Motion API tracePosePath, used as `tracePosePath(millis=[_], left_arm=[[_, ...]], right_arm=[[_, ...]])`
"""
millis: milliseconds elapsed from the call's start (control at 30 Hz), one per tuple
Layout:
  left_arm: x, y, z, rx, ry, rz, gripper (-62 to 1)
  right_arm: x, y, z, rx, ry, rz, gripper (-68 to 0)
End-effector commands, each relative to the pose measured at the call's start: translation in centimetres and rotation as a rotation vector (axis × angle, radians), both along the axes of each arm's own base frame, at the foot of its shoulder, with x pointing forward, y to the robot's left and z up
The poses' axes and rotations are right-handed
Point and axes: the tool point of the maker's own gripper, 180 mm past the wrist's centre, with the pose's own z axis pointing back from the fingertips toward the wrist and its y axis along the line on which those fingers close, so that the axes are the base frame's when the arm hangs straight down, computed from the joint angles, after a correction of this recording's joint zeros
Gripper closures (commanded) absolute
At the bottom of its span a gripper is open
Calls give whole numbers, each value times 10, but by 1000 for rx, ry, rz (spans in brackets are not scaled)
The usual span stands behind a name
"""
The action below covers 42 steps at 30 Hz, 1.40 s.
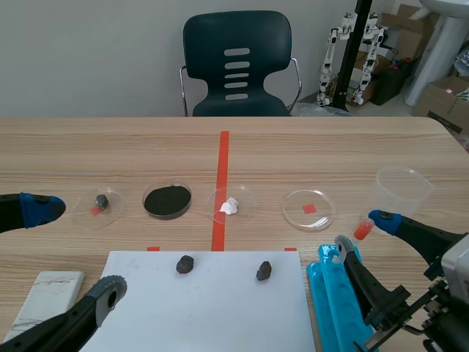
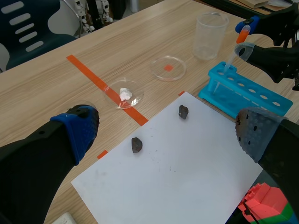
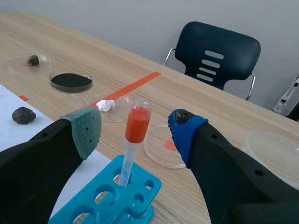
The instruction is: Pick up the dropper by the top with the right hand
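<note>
Dropper (image 3: 138, 122) stands upright in a hole of the blue rack (image 3: 140, 191), close to the surface's near edge and toward its right side, with its orange bulb uppermost. The right gripper (image 3: 135, 133) is spread wide, one pad on each side of the bulb and a gap showing on both sides. The left gripper (image 2: 164, 130) is also spread and holds nothing, above the near left part of the surface. A white sheet (image 1: 205, 308) lies along the near edge and carries a dark stone (image 1: 185, 264) and a second stone (image 1: 264, 271). Farther back stand a powder dish (image 1: 167, 201), a white-lump dish (image 1: 231, 205) and, toward the right edge, a clear beaker (image 1: 403, 189).
</note>
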Motion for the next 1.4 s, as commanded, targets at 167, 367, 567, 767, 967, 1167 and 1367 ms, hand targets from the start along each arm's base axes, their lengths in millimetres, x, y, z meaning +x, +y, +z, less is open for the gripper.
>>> tracePosePath(millis=[167,367,567,767,967,1167,1367], left_arm=[[1,-2,7,-25,-15,0,-615],[1,-2,7,-25,-15,0,-615],[1,-2,7,-25,-15,0,-615],[1,-2,7,-25,-15,0,-615],[1,-2,7,-25,-15,0,-615],[1,-2,7,-25,-15,0,-615],[1,-2,7,-25,-15,0,-615]], right_arm=[[3,-1,7,-1,-28,9,-261],[3,-1,7,-1,-29,9,-202],[3,-1,7,-1,-29,9,-164],[3,-1,7,-2,-29,10,-135],[3,-1,7,-1,-29,10,-105],[3,-1,7,-2,-29,10,-89],[3,0,7,-4,-29,12,-76]])
